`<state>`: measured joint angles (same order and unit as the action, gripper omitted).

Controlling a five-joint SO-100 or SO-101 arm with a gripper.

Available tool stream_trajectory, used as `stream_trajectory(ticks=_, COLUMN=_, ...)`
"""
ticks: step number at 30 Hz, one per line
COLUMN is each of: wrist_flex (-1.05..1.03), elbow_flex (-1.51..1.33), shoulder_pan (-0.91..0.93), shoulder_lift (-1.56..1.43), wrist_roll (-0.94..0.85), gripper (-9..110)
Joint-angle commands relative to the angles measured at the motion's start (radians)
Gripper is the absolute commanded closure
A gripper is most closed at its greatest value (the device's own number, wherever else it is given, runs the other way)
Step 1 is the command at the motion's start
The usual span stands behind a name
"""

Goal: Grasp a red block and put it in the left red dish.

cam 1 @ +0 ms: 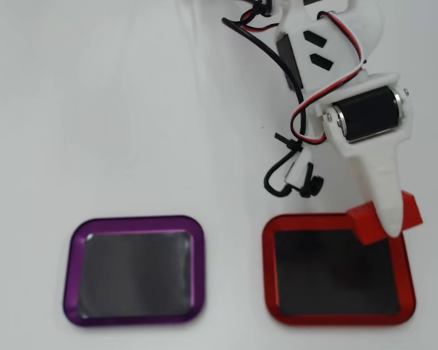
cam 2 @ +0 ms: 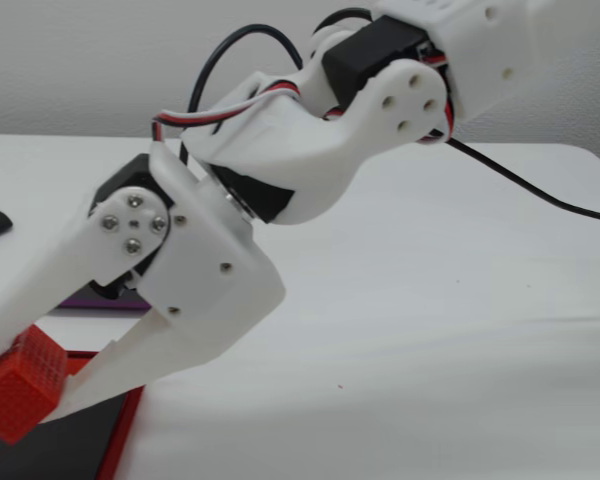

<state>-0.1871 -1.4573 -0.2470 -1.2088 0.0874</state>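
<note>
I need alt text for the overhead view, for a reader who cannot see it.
A white robot arm's gripper holds a red block over the top right corner of a red-rimmed tray. An empty purple-rimmed tray lies to its left on the white table.

Red block held over the red dish's corner

The gripper clamped the red block above the red dish's upper right rim; the purple tray sat well left of it.
</note>
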Motion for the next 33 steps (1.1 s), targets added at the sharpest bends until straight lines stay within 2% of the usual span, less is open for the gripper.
stream_trajectory(ticks=1, wrist_flex=-0.038, elbow_flex=0.138, shoulder_pan=-0.003, shoulder_lift=0.031, wrist_roll=0.003, gripper=102)
stream_trajectory(ticks=8, wrist_flex=-0.081, elbow_flex=0.268, shoulder_pan=-0.003, shoulder_lift=0.178, wrist_roll=-0.008, gripper=102)
stream_trajectory(ticks=21, wrist_flex=-0.083, elbow_flex=0.259, shoulder_pan=0.000, shoulder_lift=0.196, wrist_roll=-0.011, gripper=101)
stream_trajectory(ticks=28, wrist_flex=-0.259, elbow_flex=0.272, shoulder_pan=0.015, shoulder_lift=0.195, wrist_roll=-0.002, gripper=87)
stream_trajectory(ticks=33, wrist_flex=-0.288, elbow_flex=0.273, shoulder_pan=0.015, shoulder_lift=0.192, wrist_roll=-0.003, gripper=82)
